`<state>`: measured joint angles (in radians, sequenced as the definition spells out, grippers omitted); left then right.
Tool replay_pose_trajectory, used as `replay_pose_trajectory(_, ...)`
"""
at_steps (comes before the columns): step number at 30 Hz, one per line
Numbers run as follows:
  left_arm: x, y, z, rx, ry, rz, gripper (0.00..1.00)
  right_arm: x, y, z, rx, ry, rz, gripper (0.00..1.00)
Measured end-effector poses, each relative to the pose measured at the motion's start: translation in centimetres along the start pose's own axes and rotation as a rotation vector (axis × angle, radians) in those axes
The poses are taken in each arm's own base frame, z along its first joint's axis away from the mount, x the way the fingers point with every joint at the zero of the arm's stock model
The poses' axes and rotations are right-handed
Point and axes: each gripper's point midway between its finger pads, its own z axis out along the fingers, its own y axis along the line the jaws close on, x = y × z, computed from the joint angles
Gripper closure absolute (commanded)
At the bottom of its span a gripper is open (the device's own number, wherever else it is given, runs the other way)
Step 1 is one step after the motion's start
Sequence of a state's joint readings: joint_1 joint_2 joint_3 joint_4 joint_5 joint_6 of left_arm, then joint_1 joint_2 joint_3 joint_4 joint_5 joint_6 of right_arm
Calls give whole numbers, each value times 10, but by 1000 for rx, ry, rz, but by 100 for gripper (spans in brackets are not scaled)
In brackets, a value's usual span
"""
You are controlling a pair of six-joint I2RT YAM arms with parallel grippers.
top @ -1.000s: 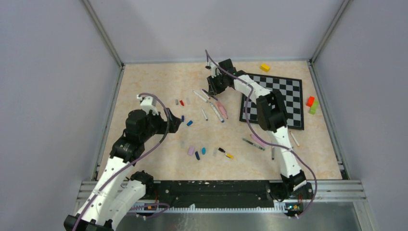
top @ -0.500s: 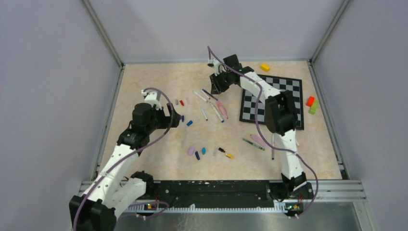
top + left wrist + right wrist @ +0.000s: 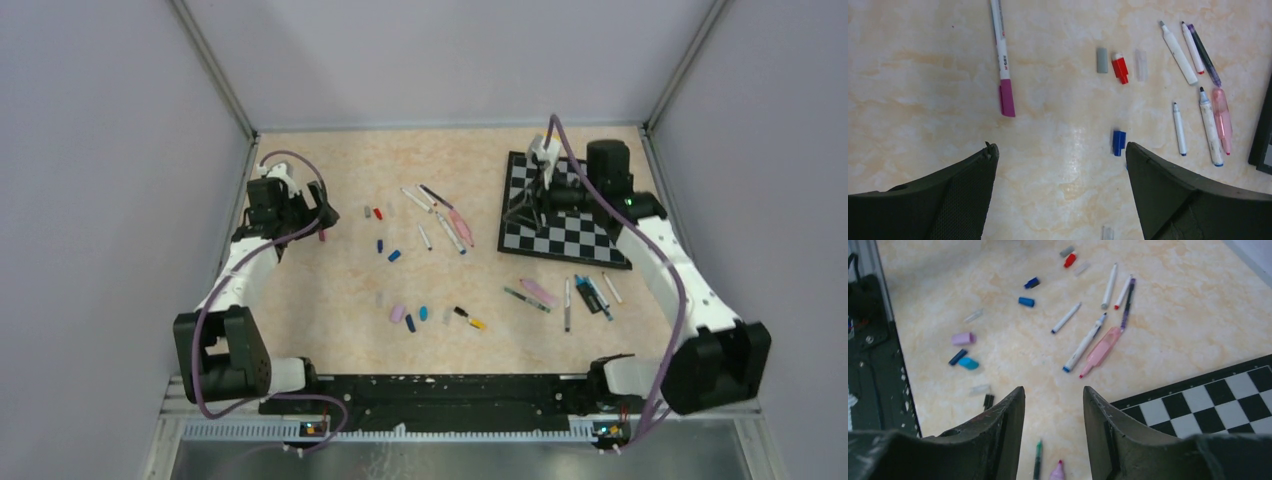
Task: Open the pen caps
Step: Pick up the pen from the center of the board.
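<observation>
Withdrawn to the table's sides: left gripper (image 3: pixel 1060 150) spread wide, right gripper (image 3: pixel 1054 390) parted, nothing held; magenta pen cap (image 3: pixel 1007 97) apparently still fitted.

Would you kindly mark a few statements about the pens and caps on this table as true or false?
1. The left hand is open and empty. True.
2. The red cap is fitted on a pen. False: it lies loose on the table, between a grey cap and a clear cap.
3. The white pen near the left hand has a magenta cap on its end. True.
4. The right hand grips a pen. False: its jaws stand apart with nothing between them.
5. The blue cap touches the red cap. False: bare table separates them.
</observation>
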<state>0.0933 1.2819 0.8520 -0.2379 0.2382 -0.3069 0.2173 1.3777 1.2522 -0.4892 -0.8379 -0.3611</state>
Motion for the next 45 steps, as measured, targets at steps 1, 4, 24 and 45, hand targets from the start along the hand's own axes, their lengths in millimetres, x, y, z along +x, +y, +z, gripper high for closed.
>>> replay_pose_trajectory(1,-4,4,4,-10,3,-6,4,6,13,-8,-7,-11,-31,54)
replay_pose_trajectory(4,-5,14,19,-34,36,-9,10,39,47,-15,-70,-13,-52,54)
replay_pose_trajectory(24,-2,66,109,-216,284,31,60,104,69,-12,-123,35,-18,54)
replay_pose_trajectory(45,3,76,135,-373,387,168,100,101,69,-14,-120,26,-29,53)
